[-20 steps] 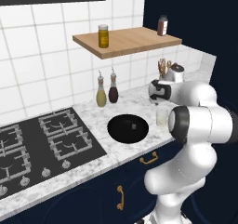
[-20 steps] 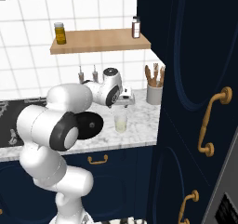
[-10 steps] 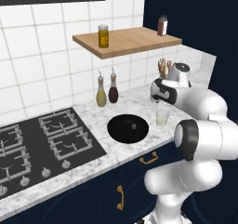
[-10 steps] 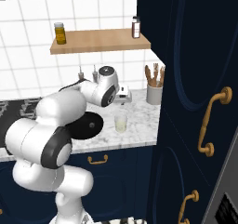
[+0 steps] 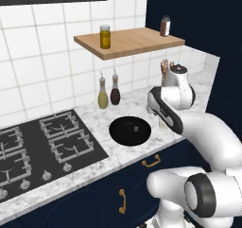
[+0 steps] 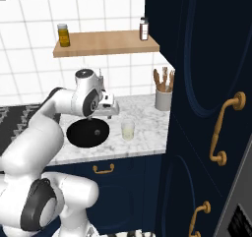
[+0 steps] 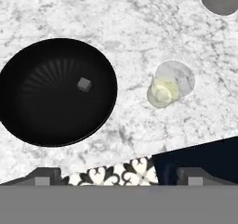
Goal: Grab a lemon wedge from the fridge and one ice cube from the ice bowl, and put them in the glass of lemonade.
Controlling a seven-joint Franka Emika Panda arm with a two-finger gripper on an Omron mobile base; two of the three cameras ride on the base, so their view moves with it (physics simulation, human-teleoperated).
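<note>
Right now the gripper (image 6: 112, 109) is hovering above the marble counter (image 6: 142, 110), its jaws standing wide apart and holding nothing; in the hand view the two dark fingertips (image 7: 42, 174) are showing far apart at the bottom. Below it the ice bowl (image 7: 56, 92), wide, black and shallow, is sitting on the counter with one small grey ice cube (image 7: 84, 84) lying inside, a little off centre. Just beside the bowl, apart from it, the glass of lemonade (image 7: 169, 84) is standing upright with pale yellow liquid in it. From the left base view the bowl (image 5: 130, 129) is lying between the black stove top (image 5: 42, 149) and the glass, with two spouted bottles (image 5: 108, 92) standing behind it against the tiled wall. A grey utensil holder (image 6: 163, 98) is standing farther back, beside the navy cabinets (image 6: 202, 108). A wooden shelf (image 6: 106, 42) above is carrying two jars.
</note>
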